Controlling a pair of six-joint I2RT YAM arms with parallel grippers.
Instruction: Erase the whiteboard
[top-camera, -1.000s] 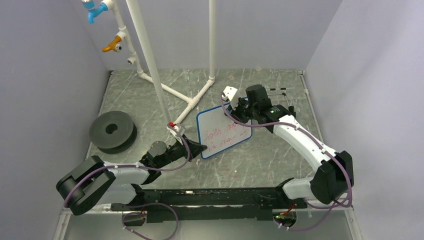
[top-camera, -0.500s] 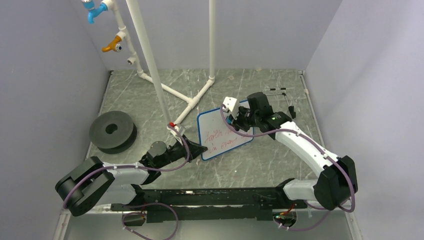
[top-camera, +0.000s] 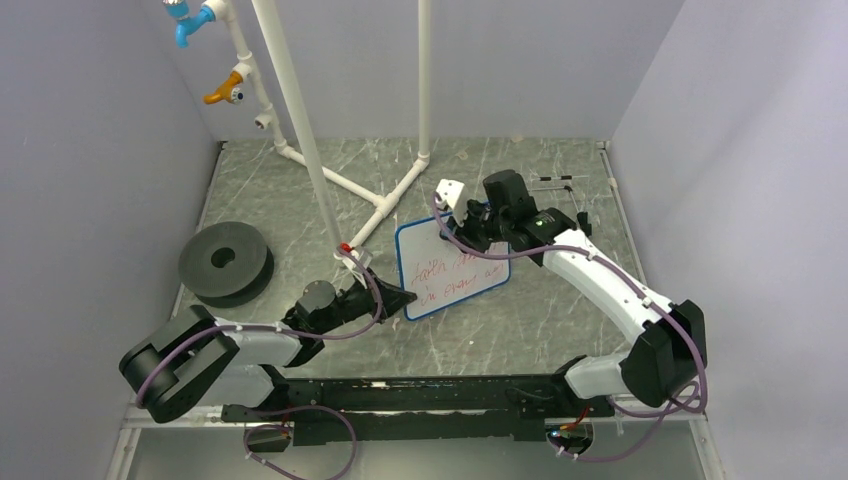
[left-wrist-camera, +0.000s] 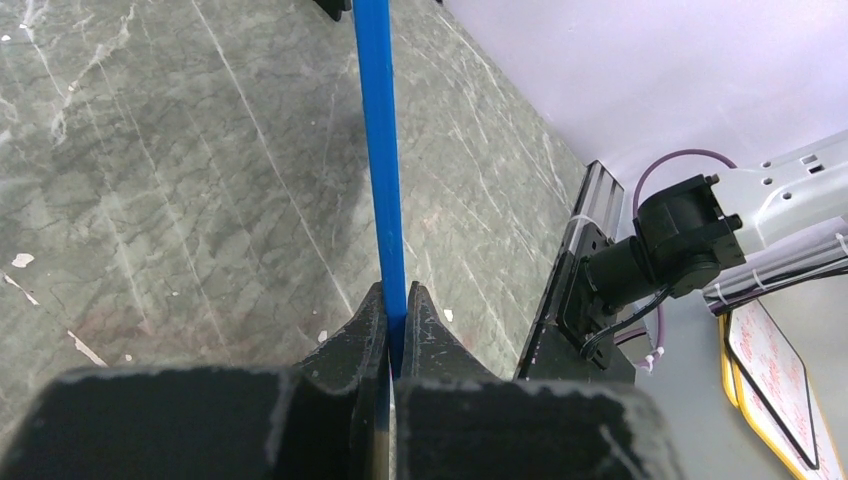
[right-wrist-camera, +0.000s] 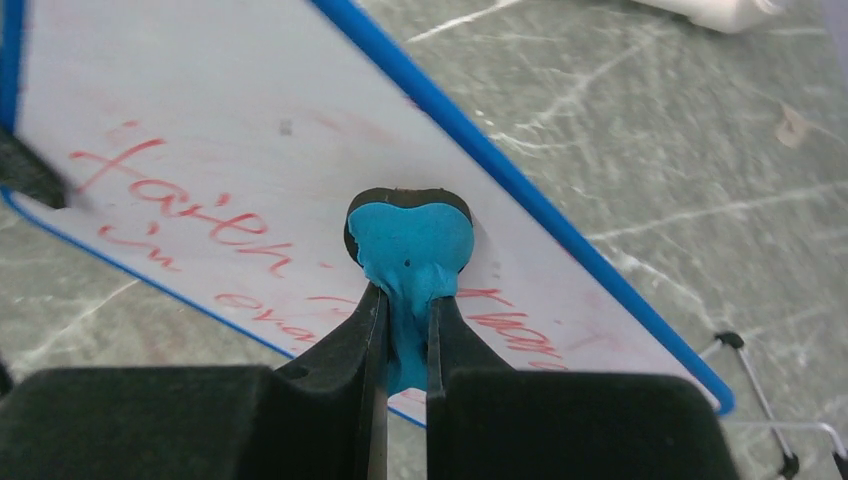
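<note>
The whiteboard sits near the middle of the table, turned at an angle, with red handwriting across its lower half; the upper part is mostly white with faint pink smears. The left tool is clamped on the thin blue rim at the board's near-left edge, and the left wrist view shows the rim pinched edge-on between the two fingers. The right tool is closed on a blue eraser, whose dark pad presses on the board just inside its far edge. Beyond that edge, near the corner, stands a thin wire stand. The foot of a white pipe frame lies just beside the far-left corner. Bare table shows along the board's near and right edges. A black foam ring sits well apart on the left
</note>
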